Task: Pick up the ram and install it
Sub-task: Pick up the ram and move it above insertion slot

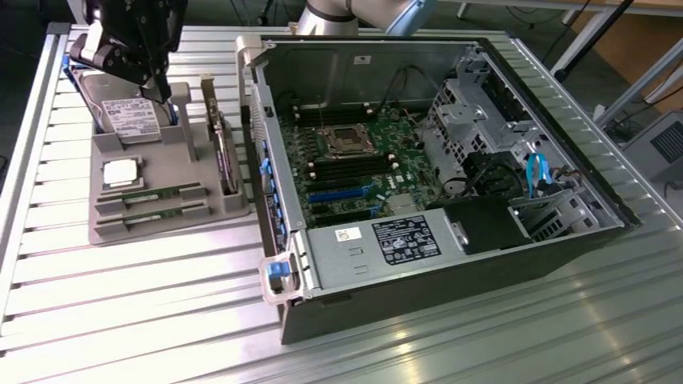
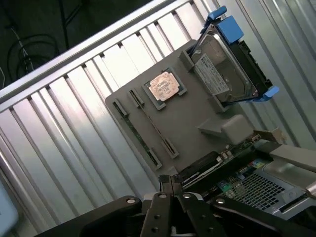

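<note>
Tool [image 1: 158, 86] clenched, empty | ram [image 1: 149, 196]: two sticks in tray [image 1: 184, 164] | processor [image 1: 121, 171]: one

We lose the arm [image 1: 325, 14] at the top edge — chips on the ram [image 1: 147, 194] too small to tell.

Green ram [image 1: 149, 195], grey tray [image 1: 128, 234], blue drive caddy [image 2: 229, 27]; ribbed silver table [image 1: 128, 304]

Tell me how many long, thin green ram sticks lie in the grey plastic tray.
2, side by side in the grey plastic tray: one ram stick next to the square silver processor chip, the other stick nearer the tray's edge. More could be hidden.
</note>
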Controlling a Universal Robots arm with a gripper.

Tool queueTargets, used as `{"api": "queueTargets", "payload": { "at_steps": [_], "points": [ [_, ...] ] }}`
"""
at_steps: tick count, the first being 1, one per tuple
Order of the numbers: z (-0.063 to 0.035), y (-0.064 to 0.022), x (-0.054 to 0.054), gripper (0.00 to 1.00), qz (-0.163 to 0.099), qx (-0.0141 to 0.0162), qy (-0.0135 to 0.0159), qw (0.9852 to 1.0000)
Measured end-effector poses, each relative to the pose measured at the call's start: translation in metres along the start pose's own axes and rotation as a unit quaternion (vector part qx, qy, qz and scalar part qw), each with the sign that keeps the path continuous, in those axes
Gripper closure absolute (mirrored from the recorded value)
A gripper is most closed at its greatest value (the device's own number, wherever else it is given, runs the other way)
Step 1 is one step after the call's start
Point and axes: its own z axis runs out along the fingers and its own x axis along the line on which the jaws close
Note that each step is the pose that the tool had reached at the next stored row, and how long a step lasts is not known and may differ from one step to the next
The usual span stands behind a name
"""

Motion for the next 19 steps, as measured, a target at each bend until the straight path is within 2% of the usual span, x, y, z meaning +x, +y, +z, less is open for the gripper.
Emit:
{"api": "queueTargets", "payload": {
  "at_steps": [7,12,16,19],
  "points": [
    [0.0,0.0,0.0,0.9,-0.025,-0.0006,0.0011,0.9997],
    [0.0,0.0,0.0,0.9,-0.048,-0.0011,0.0021,0.9988],
    [0.0,0.0,0.0,0.9,-0.084,-0.002,0.0037,0.9964],
    [0.0,0.0,0.0,0.9,-0.122,-0.0029,0.0052,0.9925]
  ]
}}
